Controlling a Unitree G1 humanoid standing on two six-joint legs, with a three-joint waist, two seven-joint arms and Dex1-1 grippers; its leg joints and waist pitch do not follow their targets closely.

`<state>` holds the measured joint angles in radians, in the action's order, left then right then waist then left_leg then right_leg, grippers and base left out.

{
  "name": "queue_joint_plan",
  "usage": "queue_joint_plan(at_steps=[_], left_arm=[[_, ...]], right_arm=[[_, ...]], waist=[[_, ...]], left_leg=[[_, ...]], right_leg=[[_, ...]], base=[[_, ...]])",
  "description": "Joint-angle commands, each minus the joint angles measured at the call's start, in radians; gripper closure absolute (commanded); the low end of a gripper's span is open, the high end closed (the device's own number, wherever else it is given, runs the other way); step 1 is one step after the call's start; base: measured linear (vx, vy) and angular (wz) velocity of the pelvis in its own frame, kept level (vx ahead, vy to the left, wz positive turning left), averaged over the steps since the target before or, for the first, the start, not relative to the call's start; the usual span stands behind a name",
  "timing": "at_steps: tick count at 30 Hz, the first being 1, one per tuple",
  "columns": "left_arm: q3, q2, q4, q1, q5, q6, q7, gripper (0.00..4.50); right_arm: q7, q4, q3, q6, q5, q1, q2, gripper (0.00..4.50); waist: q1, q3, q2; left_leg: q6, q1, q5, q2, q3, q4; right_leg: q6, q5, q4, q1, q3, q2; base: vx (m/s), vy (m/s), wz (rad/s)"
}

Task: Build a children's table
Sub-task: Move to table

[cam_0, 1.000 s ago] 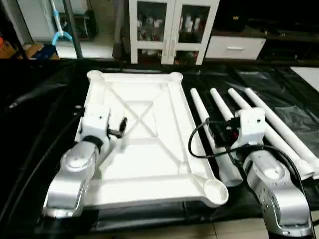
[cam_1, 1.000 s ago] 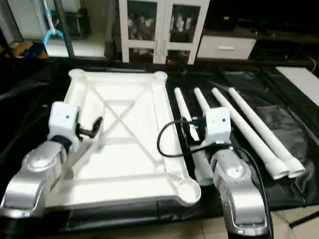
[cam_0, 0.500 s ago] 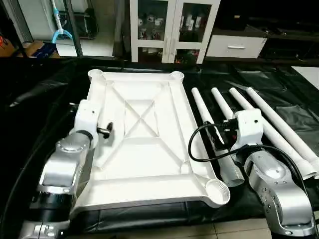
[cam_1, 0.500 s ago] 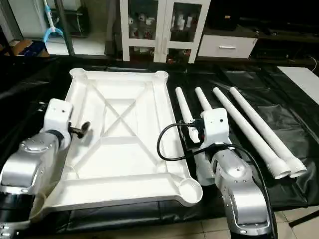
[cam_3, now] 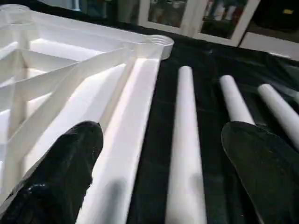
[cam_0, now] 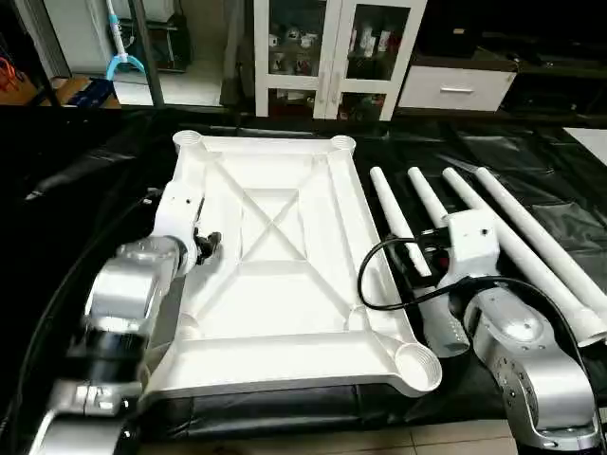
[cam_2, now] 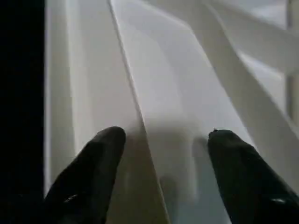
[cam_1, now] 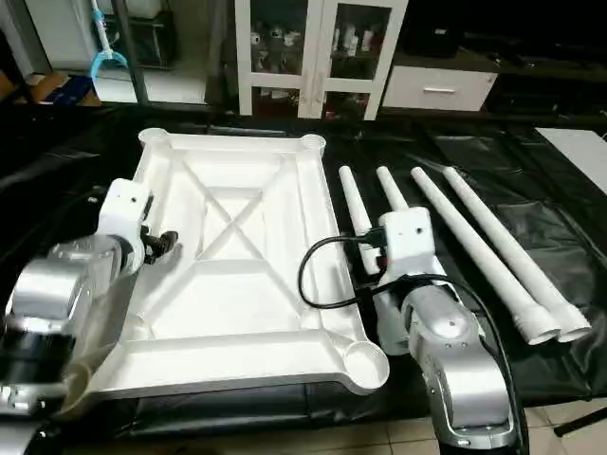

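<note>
The white tabletop (cam_0: 285, 294) lies upside down on the black cover, X ribs up, with a round socket (cam_0: 418, 364) at each corner. Four tapered white legs (cam_0: 392, 210) lie side by side to its right. My left gripper (cam_0: 206, 245) is at the tabletop's left rim; in the left wrist view its fingers (cam_2: 96, 161) stand apart on either side of a raised rim edge (cam_2: 135, 93), so the gripper (cam_2: 166, 147) is open. My right gripper (cam_3: 161, 128) hangs open over the leg nearest the tabletop (cam_3: 184, 140), holding nothing.
The black-covered work surface (cam_0: 85, 190) reaches to both sides. A white glass-door cabinet (cam_0: 327, 47) and a drawer unit (cam_0: 455, 90) stand behind. A black cable (cam_0: 370, 284) loops from my right wrist over the tabletop's right rim. Tiled floor (cam_0: 313, 441) shows at the front.
My left arm has drawn back from over the ribbed panel to the tabletop's left rim, and its fingers stand closer together. The right arm has stayed put. The camera tilted slightly.
</note>
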<state>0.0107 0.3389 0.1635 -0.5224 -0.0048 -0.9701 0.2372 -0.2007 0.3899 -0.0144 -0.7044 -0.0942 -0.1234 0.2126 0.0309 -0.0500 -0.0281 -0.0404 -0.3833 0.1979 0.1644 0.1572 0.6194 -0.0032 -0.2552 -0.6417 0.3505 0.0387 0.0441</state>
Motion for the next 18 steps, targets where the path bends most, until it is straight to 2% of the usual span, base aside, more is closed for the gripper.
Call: queue_joint_plan(at_steps=[1, 2, 3, 4, 6, 7, 9, 10, 11, 16, 18], left_arm=[[0.023, 0.007, 0.018, -0.021, 0.009, -0.036, 0.012, 1.71], [0.025, 0.008, 0.025, -0.026, 0.01, -0.045, 0.014, 1.81], [0.037, 0.013, 0.042, -0.033, 0.018, -0.054, 0.018, 1.89], [0.044, 0.017, 0.052, -0.036, 0.024, -0.056, 0.019, 1.95], [0.043, 0.016, 0.057, -0.039, 0.025, -0.055, 0.016, 2.04], [0.044, 0.017, 0.081, -0.052, 0.028, -0.051, 0.01, 2.27], [0.046, 0.017, 0.095, -0.059, 0.03, -0.046, 0.007, 2.39], [0.06, 0.026, 0.124, -0.073, 0.043, -0.036, 0.005, 2.42], [0.064, 0.027, 0.134, -0.078, 0.046, -0.035, 0.004, 2.42], [0.06, 0.023, 0.173, -0.107, 0.036, -0.027, 0.013, 3.05], [0.06, 0.021, 0.2, -0.124, 0.035, -0.013, 0.015, 3.17]], right_arm=[[-0.059, 0.052, -0.029, -0.047, -0.04, 0.009, 0.037, 0.0], [-0.099, 0.077, -0.046, -0.072, -0.066, 0.022, 0.059, 0.0], [-0.161, 0.117, -0.081, -0.103, -0.097, 0.043, 0.102, 0.0], [-0.192, 0.136, -0.102, -0.117, -0.109, 0.052, 0.127, 0.0], [-0.202, 0.144, -0.109, -0.121, -0.113, 0.057, 0.136, 0.0], [-0.252, 0.185, -0.138, -0.14, -0.139, 0.079, 0.177, 0.0], [-0.267, 0.204, -0.144, -0.151, -0.152, 0.089, 0.188, 0.0], [-0.282, 0.225, -0.148, -0.166, -0.166, 0.095, 0.193, 0.0], [-0.283, 0.229, -0.148, -0.169, -0.168, 0.095, 0.192, 0.0], [-0.278, 0.231, -0.159, -0.175, -0.165, 0.084, 0.201, 0.0], [-0.276, 0.234, -0.159, -0.182, -0.169, 0.079, 0.203, 0.0]], waist=[[0.0, 0.051, 0.021], [0.002, 0.052, 0.025], [0.002, 0.051, 0.022], [0.006, 0.051, 0.023], [0.006, 0.051, 0.023], [0.006, 0.05, 0.024], [0.009, 0.049, 0.023], [0.008, 0.049, 0.028], [0.007, 0.05, 0.025], [0.008, 0.05, 0.028], [0.009, 0.049, 0.031]], left_leg=[[-0.036, 0.029, 0.128, 0.068, -0.03, -0.091], [-0.031, 0.028, 0.121, 0.067, -0.031, -0.09], [-0.028, 0.028, 0.125, 0.068, -0.03, -0.091], [-0.023, 0.029, 0.125, 0.07, -0.032, -0.091], [-0.02, 0.027, 0.125, 0.071, -0.032, -0.092], [-0.019, 0.026, 0.127, 0.07, -0.032, -0.092], [-0.015, 0.027, 0.122, 0.073, -0.033, -0.092], [-0.015, 0.026, 0.129, 0.071, -0.033, -0.093], [-0.015, 0.027, 0.13, 0.072, -0.034, -0.093], [-0.015, 0.026, 0.113, 0.073, -0.033, -0.092], [-0.015, 0.028, 0.113, 0.072, -0.032, -0.091]], right_leg=[[-0.178, 0.06, 0.077, -0.022, -0.054, 0.097], [-0.181, 0.083, 0.075, -0.025, -0.054, 0.098], [-0.181, 0.085, 0.078, -0.025, -0.055, 0.099], [-0.181, 0.088, 0.08, -0.028, -0.054, 0.1], [-0.19, 0.092, 0.079, -0.028, -0.055, 0.104], [-0.196, 0.081, 0.081, -0.029, -0.054, 0.102], [-0.2, 0.088, 0.08, -0.03, -0.056, 0.105], [-0.203, 0.081, 0.084, -0.028, -0.055, 0.102], [-0.208, 0.08, 0.081, -0.029, -0.055, 0.105], [-0.226, 0.09, 0.08, -0.028, -0.055, 0.107], [-0.229, 0.091, 0.081, -0.028, -0.055, 0.105]], base=[[0.0, 0.0, 0.0], [0.0, 0.0, 0.0], [0.0, 0.0, 0.0], [0.0, 0.0, 0.0], [0.0, 0.0, 0.0], [0.0, 0.0, 0.0], [0.0, 0.0, 0.0], [0.0, 0.0, 0.0], [0.0, 0.0, 0.0], [0.0, 0.0, 0.0], [0.0, 0.0, 0.0]])
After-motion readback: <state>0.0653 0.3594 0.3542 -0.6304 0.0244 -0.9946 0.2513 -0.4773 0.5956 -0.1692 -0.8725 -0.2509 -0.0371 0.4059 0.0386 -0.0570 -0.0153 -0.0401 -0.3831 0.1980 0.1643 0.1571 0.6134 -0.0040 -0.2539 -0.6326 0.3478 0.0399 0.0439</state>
